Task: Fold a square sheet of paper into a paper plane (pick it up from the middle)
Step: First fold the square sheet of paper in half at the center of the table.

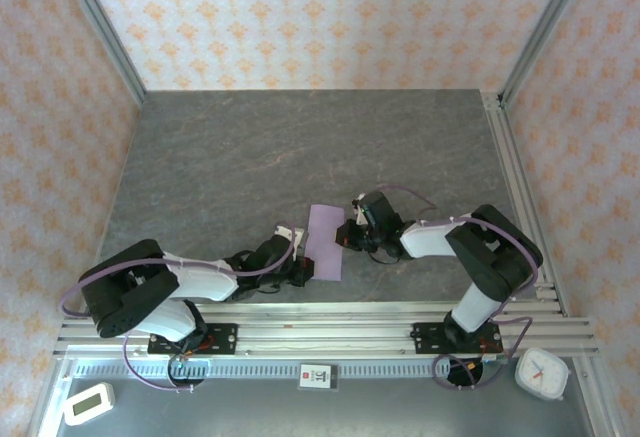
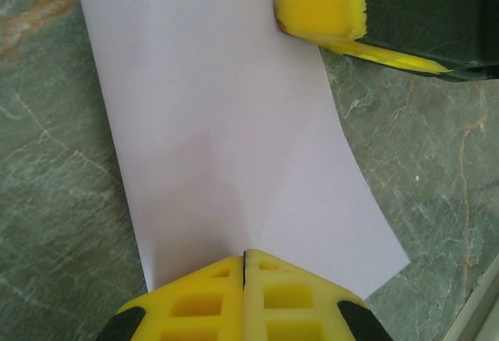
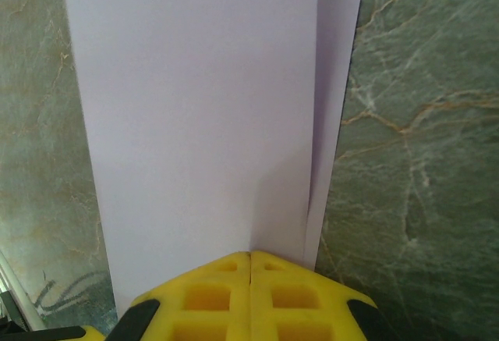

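Square sheet of paper [image 1: 325, 242] folded on worktop [image 1: 300, 147]; left claw [image 2: 244, 258] clenched at left edge; right claw [image 3: 249, 257] clenched opposite

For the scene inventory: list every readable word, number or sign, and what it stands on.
Nothing legible.
Small white card with a red mark, front rail: print too small.
White rectangular timer, near left: display blurred.
White desk clock, near right: face too small.
Pale lilac paper: blank.

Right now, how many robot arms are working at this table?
2. The left arm comes in from the near left, the right arm from the near right; both reach the lilac sheet of paper between them.
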`<action>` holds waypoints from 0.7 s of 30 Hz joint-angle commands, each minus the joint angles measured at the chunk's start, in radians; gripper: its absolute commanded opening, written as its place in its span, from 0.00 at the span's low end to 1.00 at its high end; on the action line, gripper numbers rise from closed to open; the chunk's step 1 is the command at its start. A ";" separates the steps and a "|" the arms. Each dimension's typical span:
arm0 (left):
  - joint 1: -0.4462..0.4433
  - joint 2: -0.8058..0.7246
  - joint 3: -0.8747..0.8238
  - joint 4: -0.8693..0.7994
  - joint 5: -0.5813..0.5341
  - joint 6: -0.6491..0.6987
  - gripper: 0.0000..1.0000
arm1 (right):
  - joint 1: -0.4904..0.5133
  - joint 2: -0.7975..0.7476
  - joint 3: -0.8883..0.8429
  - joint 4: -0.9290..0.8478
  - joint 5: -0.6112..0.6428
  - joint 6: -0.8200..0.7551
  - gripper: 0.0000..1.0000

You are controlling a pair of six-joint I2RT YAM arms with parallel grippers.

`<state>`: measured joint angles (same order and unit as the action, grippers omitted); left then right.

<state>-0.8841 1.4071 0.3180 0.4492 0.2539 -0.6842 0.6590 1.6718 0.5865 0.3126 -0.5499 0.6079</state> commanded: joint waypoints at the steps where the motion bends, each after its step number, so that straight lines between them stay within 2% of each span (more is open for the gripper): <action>1: -0.005 -0.068 0.019 -0.032 -0.020 -0.010 0.00 | 0.012 0.154 -0.034 -0.075 0.131 -0.023 0.00; 8: -0.014 -0.152 0.017 -0.036 -0.010 -0.049 0.00 | 0.012 0.155 -0.031 -0.076 0.130 -0.023 0.00; 21: -0.036 -0.058 -0.062 0.056 -0.002 -0.073 0.00 | 0.011 0.157 -0.029 -0.075 0.129 -0.025 0.00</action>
<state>-0.9100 1.3308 0.2863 0.4595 0.2550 -0.7383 0.6575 1.6737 0.5865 0.3149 -0.5545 0.6079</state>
